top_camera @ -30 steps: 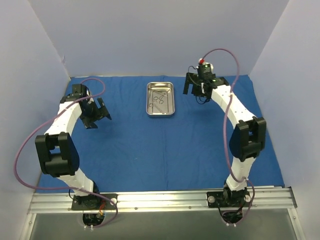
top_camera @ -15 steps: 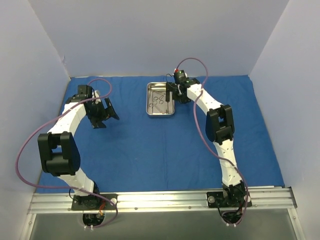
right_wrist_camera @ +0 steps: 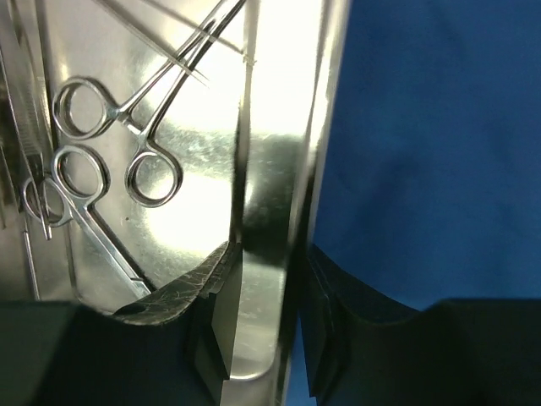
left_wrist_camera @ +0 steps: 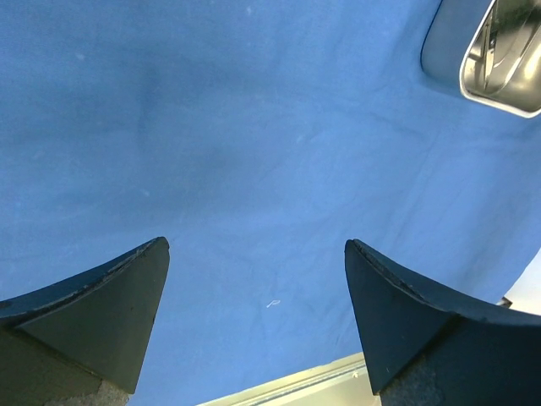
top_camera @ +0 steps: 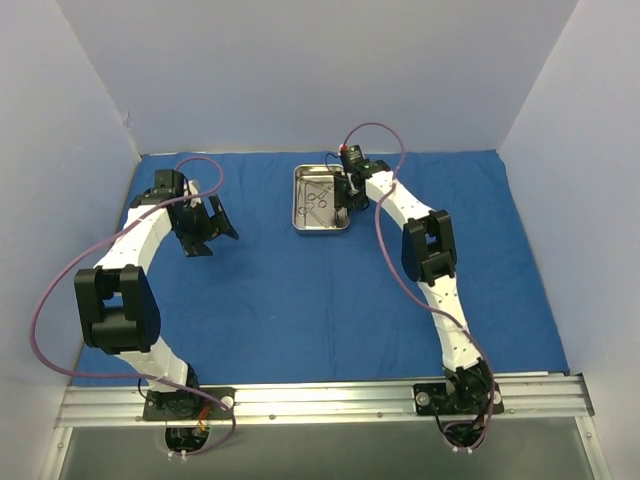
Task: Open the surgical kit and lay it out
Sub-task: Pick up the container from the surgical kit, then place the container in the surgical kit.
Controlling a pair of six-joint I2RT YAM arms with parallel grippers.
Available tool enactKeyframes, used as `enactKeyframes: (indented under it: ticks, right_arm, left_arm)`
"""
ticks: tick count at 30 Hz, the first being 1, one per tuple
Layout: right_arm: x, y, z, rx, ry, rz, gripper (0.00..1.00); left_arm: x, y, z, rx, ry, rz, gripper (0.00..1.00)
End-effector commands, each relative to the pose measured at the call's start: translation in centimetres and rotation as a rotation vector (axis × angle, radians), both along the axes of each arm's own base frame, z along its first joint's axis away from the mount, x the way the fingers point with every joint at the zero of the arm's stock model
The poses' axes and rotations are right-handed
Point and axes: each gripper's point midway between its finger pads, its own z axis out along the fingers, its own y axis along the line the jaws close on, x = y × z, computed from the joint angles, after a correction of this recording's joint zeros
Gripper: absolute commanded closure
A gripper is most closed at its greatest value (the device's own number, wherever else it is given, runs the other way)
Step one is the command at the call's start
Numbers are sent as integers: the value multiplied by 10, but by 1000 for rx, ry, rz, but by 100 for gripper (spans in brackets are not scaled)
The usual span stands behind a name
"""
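The blue cloth wrap (top_camera: 300,300) lies spread flat over the table. On it at the back centre sits the shiny steel tray (top_camera: 322,224), with several thin scissor-like instruments (top_camera: 318,200) inside. My right gripper (top_camera: 347,195) straddles the tray's right wall (right_wrist_camera: 275,169), one finger (right_wrist_camera: 182,296) inside and the other outside on the cloth, pressed against the metal. The ring-handled instruments (right_wrist_camera: 118,127) lie just left of it. My left gripper (top_camera: 210,232) hovers open over bare cloth (left_wrist_camera: 254,127) at the left, nothing between its fingers. The tray's corner (left_wrist_camera: 499,59) shows at its upper right.
An aluminium rail (top_camera: 320,400) carrying both arm bases runs along the near edge; its edge (left_wrist_camera: 296,385) shows in the left wrist view. Pale enclosure walls (top_camera: 300,70) stand at the back and both sides. Purple cables (top_camera: 60,290) loop off each arm.
My right arm swung left from the back right to the tray's right wall, and its jaws closed around that wall. The left gripper shifted slightly right, then stayed still and open.
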Motion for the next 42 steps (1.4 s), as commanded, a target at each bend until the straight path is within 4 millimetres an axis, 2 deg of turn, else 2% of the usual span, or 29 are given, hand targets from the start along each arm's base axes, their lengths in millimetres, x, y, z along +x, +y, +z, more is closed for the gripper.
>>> enactKeyframes:
  ticks: [1, 4, 5, 6, 9, 10, 12, 13, 14, 17, 18, 19, 21, 22, 23, 24, 25, 26, 29, 30, 31, 33, 42]
  right_arm:
    - [-11, 24, 8, 11, 11, 71, 68]
    - [-14, 26, 5, 9, 19, 74, 74]
    - [-15, 28, 3, 8, 23, 87, 90]
    - [-14, 30, 7, 8, 15, 92, 98]
    - [-18, 41, 29, 16, -22, 131, 100]
    - [-19, 44, 48, 27, -53, 141, 100]
    - [-28, 52, 67, 14, -85, 177, 100]
    - [-37, 51, 82, 7, -100, 189, 100]
    - [-44, 49, 88, -3, -103, 193, 100]
    - [-79, 43, 97, -16, -76, 229, 100]
    - [-91, 44, 95, -30, -66, 251, 100]
    - [-108, 36, 95, -47, -51, 259, 100]
    - [-129, 33, 92, -63, -37, 285, 100]
    - [-142, 37, 106, -57, -69, 310, 100]
    - [-162, 31, 90, -80, -26, 327, 100]
    - [-173, 31, 89, -81, -22, 345, 100]
    - [-187, 37, 102, -67, -57, 377, 100]
    - [-207, 31, 85, -85, -18, 397, 100]
    - [-235, 34, 91, -63, -54, 441, 100]
    - [-249, 27, 77, -77, -20, 449, 100]
    - [-256, 27, 80, -67, -32, 458, 100]
    - [-270, 21, 69, -91, -4, 470, 100]
    - [-287, 26, 29, -133, 64, 466, 100]
  left_arm:
    - [1, 1, 18, 14, -48, -17, 6]
    - [1, 0, 22, 12, -52, -22, 6]
    - [1, 0, 24, 11, -54, -24, 6]
    - [0, 0, 25, 14, -53, -24, 6]
    - [2, 4, 35, 33, -70, -16, 6]
    - [2, 4, 37, 37, -69, -14, 6]
    - [1, 8, 43, 60, -70, -1, 6]
    - [1, 10, 45, 67, -69, 2, 6]
    - [1, 11, 48, 73, -76, 8, 6]
    - [-2, 10, 52, 68, -78, 11, 6]
    - [-4, 9, 50, 63, -71, 12, 6]
    - [-5, 8, 50, 57, -69, 17, 6]
    - [-10, 5, 46, 36, -57, 13, 6]
    - [-11, 4, 45, 28, -54, 14, 6]
    - [-13, 3, 46, 24, -55, 12, 6]
    - [-16, 2, 42, 20, -43, 10, 6]
    - [-18, 2, 40, 22, -40, 9, 6]
    - [-19, 2, 41, 22, -42, 9, 6]
    - [-23, 3, 39, 25, -36, 6, 6]
    - [-23, 3, 38, 25, -36, 6, 6]
    - [-23, 2, 37, 22, -33, 4, 6]
    - [-23, 1, 37, 16, -31, 1, 6]
    - [-25, 0, 36, 10, -27, 2, 6]
